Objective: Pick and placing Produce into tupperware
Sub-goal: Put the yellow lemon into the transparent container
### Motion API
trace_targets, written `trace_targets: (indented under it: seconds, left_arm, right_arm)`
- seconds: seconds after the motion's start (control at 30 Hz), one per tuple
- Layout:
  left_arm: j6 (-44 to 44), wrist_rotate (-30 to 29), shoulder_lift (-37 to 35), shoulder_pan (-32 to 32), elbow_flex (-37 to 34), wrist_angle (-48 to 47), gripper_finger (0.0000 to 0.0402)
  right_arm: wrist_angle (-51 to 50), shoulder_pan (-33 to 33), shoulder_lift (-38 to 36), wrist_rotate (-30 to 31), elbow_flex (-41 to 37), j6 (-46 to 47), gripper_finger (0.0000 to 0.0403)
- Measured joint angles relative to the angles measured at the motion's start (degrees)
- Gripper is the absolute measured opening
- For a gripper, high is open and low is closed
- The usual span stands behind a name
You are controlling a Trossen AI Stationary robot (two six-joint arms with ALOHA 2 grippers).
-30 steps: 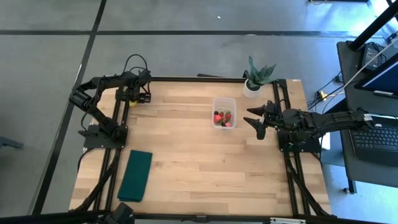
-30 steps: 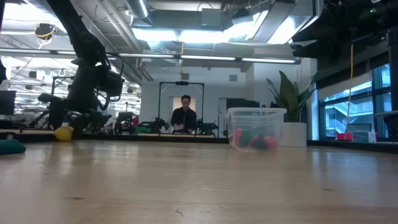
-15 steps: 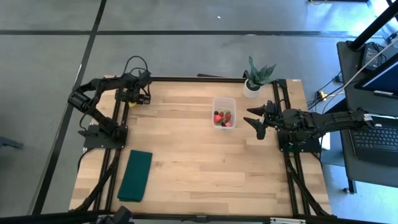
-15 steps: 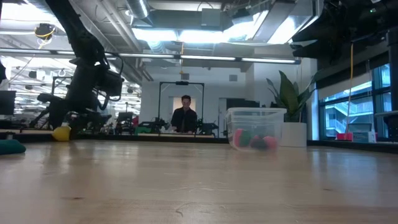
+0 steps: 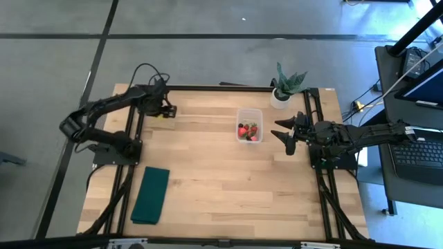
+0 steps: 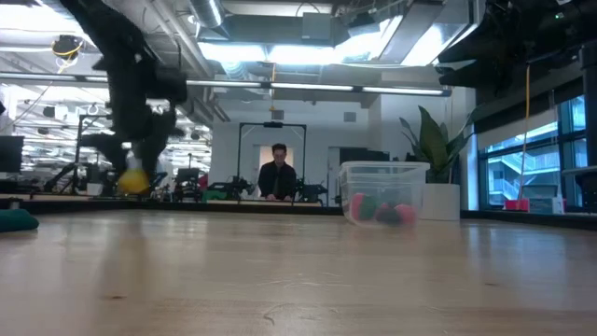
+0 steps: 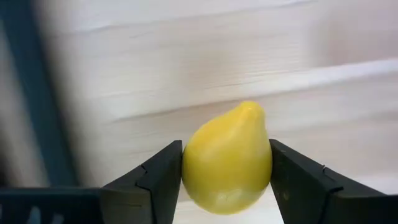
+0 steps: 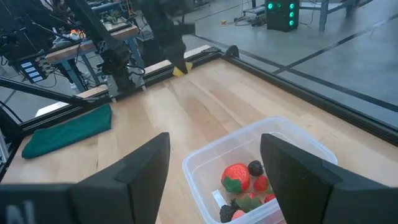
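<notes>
My left gripper (image 5: 166, 111) is near the table's far left corner, shut on a yellow pear-shaped fruit piece (image 7: 227, 158). The piece also shows in the low view (image 6: 133, 180), above the tabletop. The clear tupperware tub (image 5: 249, 124) stands on the table right of centre. It holds red strawberry-like pieces (image 8: 236, 176) and dark berries (image 8: 255, 167). My right gripper (image 5: 285, 131) is open and empty just right of the tub, its fingers (image 8: 146, 165) pointing toward it. My left gripper pinches the yellow piece between its two fingers, one on each of its wide sides (image 7: 188, 168). The piece's narrow tip (image 7: 249, 109) points away from the gripper. The fingers come from above, and the piece is lifted clear of the table.
A potted green plant (image 5: 285, 86) stands at the far edge behind the tub. A dark green folded cloth (image 5: 151, 195) lies near the table's near left. Bare wood lies between my left gripper and the tub. A person (image 6: 277, 173) stands in the room beyond.
My left gripper has gone up and toward the table's right edge. The yellow piece, which rested on the table before, is now lifted clear and carried along.
</notes>
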Motion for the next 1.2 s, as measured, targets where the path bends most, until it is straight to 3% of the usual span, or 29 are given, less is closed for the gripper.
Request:
trace_targets:
  seconds: [0.1,0.27,0.5,0.63,0.97,1.2]
  left_arm:
    - [-1.3,7.4,-5.4,-2.5,0.0,5.0,0.0204]
    - [-5.4,17.9,-12.4,-8.8,0.1,20.9,0.0205]
    - [-11.9,19.3,-13.5,-21.0,0.2,48.3,0.0203]
    - [-12.1,17.7,-10.3,-26.1,0.5,57.1,0.0202]
    - [-5.8,16.6,6.7,-31.6,16.1,56.3,0.0203]
    - [-2.4,19.5,19.1,-32.7,27.3,55.0,0.0204]
  right_arm:
    - [0.0,0.0,0.0,0.0,0.0,0.0,0.0252]
    - [0.0,0.0,0.0,0.0,0.0,0.0,0.0252]
    - [1.1,0.0,0.0,0.0,0.0,0.1,0.0252]
    - [2.4,0.0,0.0,0.0,0.0,0.2,0.0252]
    - [5.7,0.0,0.0,0.0,0.0,0.3,0.0252]
    - [5.6,0.1,0.0,0.0,0.0,3.1,0.0252]
